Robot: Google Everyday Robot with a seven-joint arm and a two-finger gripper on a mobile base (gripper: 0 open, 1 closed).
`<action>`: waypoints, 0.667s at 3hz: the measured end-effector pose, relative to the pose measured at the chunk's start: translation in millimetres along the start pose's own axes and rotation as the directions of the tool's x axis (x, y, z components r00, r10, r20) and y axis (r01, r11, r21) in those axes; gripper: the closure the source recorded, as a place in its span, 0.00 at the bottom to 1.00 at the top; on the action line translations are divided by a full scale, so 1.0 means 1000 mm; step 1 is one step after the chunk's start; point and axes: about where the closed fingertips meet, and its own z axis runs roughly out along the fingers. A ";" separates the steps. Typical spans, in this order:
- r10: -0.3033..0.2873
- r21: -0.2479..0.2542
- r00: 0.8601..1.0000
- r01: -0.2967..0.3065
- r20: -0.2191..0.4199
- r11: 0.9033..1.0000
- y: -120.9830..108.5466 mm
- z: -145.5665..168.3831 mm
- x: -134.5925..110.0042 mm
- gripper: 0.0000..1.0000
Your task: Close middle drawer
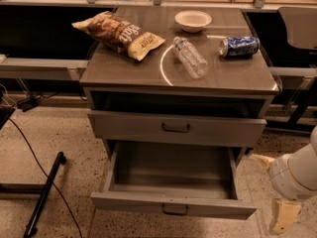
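The middle drawer point(174, 208) is a grey wood-look drawer with a small dark bar handle. It is pulled far out of the cabinet and its inside is empty. The top drawer point(176, 128) above it stands out only a little. The lowest drawer is hidden under the open one. My gripper point(283, 217) is at the lower right edge of the view, to the right of the middle drawer's front corner and apart from it, hanging below a white rounded arm joint point(297, 175).
On the cabinet top point(124, 68) lie a chip bag point(119, 33), a white bowl point(193, 20), a clear plastic bottle point(189, 57) and a blue can point(239, 46). A black cable and stand point(44, 192) lie on the speckled floor at the left. Dark tables flank the cabinet.
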 end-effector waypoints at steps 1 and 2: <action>-0.001 -0.010 1.000 0.001 0.007 1.000 0.001 0.003 0.000 0.00; -0.057 -0.103 0.996 0.064 0.070 0.993 0.019 0.047 -0.016 0.00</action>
